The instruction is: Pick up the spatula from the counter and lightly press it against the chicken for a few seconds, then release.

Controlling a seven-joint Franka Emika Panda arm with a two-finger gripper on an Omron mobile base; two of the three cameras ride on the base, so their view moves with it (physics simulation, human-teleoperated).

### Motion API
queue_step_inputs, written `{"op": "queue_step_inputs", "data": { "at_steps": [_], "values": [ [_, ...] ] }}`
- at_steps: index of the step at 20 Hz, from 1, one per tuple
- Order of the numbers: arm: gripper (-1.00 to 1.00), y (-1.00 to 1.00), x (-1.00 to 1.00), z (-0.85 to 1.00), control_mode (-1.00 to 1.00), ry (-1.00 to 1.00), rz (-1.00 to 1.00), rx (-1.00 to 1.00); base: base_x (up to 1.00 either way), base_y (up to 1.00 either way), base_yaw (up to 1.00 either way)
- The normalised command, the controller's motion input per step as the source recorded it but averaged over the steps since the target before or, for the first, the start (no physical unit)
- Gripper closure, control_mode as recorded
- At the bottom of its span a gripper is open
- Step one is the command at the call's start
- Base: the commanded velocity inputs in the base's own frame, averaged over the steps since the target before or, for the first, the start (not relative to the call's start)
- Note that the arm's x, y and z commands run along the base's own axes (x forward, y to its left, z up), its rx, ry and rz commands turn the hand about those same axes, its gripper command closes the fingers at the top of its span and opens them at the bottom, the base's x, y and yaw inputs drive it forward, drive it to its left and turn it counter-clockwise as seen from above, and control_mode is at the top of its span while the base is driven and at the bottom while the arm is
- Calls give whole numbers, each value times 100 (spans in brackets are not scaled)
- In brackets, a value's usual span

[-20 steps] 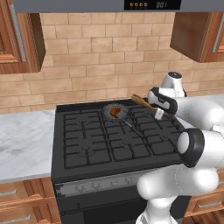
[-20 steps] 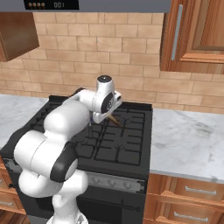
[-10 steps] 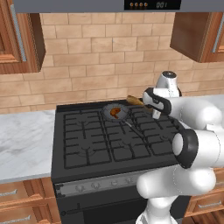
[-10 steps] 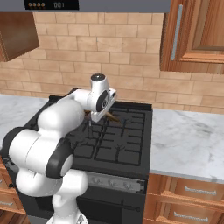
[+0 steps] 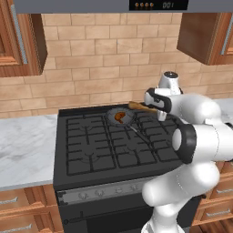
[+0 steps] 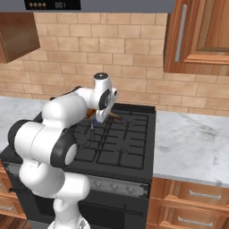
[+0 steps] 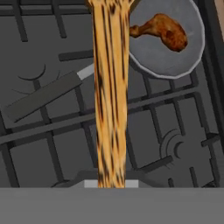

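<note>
A home kitchen: a black gas stove [image 5: 113,145] sits between white marble counters [image 5: 22,145] against a tan brick backsplash [image 5: 100,68]. Wooden cabinets [image 5: 20,41] hang above, a range hood [image 5: 91,5] overhead, and chicken [image 7: 164,30] lies in a pan [image 7: 175,63] on a rear burner.

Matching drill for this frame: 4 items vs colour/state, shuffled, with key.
1 spatula
2 chicken
3 pan
4 counter

A grey, round, on the stove
B white marble, beside the stove
C wooden, long, raised over the stove
D browned, lying in the pan

Pairs: 1-C, 2-D, 3-A, 4-B
</note>
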Motion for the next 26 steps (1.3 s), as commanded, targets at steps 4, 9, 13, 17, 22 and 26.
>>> {"op": "queue_step_inputs", "data": {
  "at_steps": [4, 9, 13, 17, 22, 26],
  "values": [
    [100, 13, 26, 0, -100, 5, 1, -9, 0, 0, 0],
    [100, 4, 17, 0, -100, 2, 0, -14, 0, 0, 0],
    [100, 9, 20, 0, -100, 1, 0, -11, 0, 0, 0],
    [100, 12, 25, -11, -100, 3, 0, -7, 0, 0, 0],
    [100, 9, 26, -15, -100, 4, 0, -6, 0, 0, 0],
    [100, 6, 26, -14, -100, 4, 0, -7, 0, 0, 0]
  ]
}}
